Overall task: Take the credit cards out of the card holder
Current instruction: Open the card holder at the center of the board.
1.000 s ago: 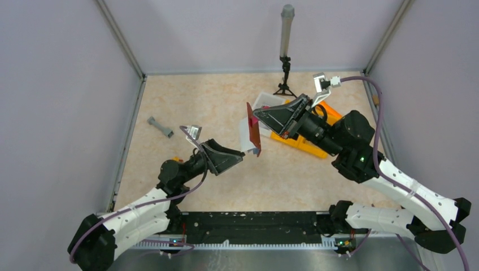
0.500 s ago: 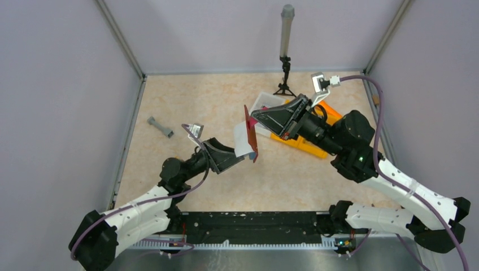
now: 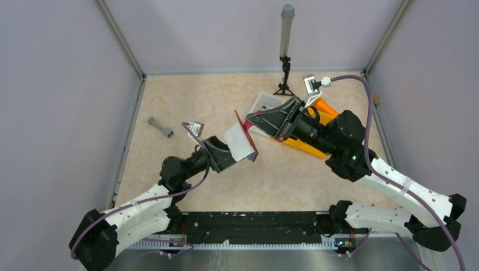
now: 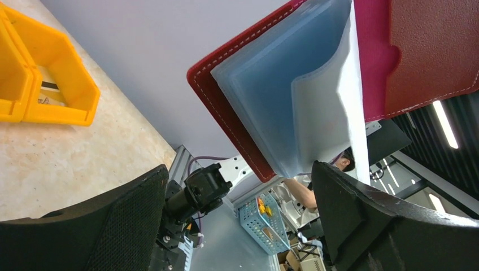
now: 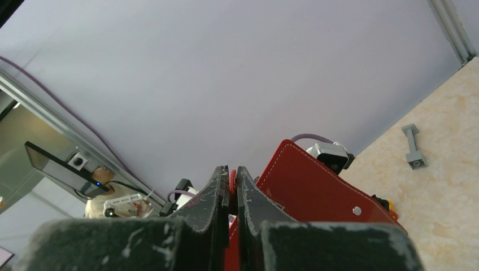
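- Pinching the card holder [image 3: 244, 130] from the right, the right gripper [image 3: 249, 117] holds it open in the air above the table [image 3: 294, 175].
- Left gripper [image 3: 236, 155], spread wide, sits just near-left of its hanging pale sleeves [image 3: 237, 142].

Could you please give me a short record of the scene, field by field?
card holder: held up off the table, open, red cover outward
credit cards: pale leaves fanned out from the holder, none taken out yet
right gripper: shut on the holder's cover
left gripper: open, fingers not yet around the pale leaves; contact unclear
yellow bin: on the table, partly hidden by the right gripper
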`<action>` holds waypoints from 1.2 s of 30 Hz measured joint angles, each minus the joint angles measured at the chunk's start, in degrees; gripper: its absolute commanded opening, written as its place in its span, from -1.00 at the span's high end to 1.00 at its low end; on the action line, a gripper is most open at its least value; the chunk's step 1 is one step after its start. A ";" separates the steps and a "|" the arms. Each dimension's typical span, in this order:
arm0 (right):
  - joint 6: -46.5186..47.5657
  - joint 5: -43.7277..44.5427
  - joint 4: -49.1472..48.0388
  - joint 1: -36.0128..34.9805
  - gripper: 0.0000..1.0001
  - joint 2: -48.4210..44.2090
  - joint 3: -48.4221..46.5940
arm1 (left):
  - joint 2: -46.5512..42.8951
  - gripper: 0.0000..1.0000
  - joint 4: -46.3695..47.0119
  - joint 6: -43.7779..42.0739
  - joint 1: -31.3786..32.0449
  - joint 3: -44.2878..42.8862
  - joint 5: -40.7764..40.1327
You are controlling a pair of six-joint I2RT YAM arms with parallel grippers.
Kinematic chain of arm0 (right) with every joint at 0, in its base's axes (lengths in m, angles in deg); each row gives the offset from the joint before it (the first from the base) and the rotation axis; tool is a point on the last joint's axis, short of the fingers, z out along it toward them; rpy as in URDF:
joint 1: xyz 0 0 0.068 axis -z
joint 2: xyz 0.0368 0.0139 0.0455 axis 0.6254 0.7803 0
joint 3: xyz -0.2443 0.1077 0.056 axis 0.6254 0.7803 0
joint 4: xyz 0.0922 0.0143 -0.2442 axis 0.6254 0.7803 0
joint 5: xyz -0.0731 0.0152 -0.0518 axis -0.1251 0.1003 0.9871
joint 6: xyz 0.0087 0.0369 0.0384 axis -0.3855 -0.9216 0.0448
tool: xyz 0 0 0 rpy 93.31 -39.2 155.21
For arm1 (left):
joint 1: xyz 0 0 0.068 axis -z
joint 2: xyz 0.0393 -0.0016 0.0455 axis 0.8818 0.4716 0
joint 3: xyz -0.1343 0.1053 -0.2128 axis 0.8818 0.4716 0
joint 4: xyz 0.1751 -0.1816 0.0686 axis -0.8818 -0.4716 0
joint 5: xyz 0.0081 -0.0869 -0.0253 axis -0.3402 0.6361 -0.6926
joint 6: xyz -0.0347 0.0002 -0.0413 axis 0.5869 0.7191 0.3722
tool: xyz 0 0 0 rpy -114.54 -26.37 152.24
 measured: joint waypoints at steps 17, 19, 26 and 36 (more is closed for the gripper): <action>-4.28 -1.84 -4.92 0.00 1.00 -0.17 6.73 | 0.50 -0.39 7.91 -0.09 -0.02 -0.24 -0.94; -4.81 -1.66 -5.35 0.00 1.00 -0.85 8.20 | 0.72 -0.17 9.79 0.09 -0.11 -0.24 -1.16; -4.81 0.59 -4.44 0.00 1.00 -4.87 11.74 | -0.22 0.55 11.52 0.22 -0.61 1.01 -1.60; -4.74 4.39 -3.76 0.00 1.00 -7.06 20.68 | -4.90 0.99 -2.14 -3.82 -0.74 1.49 -2.03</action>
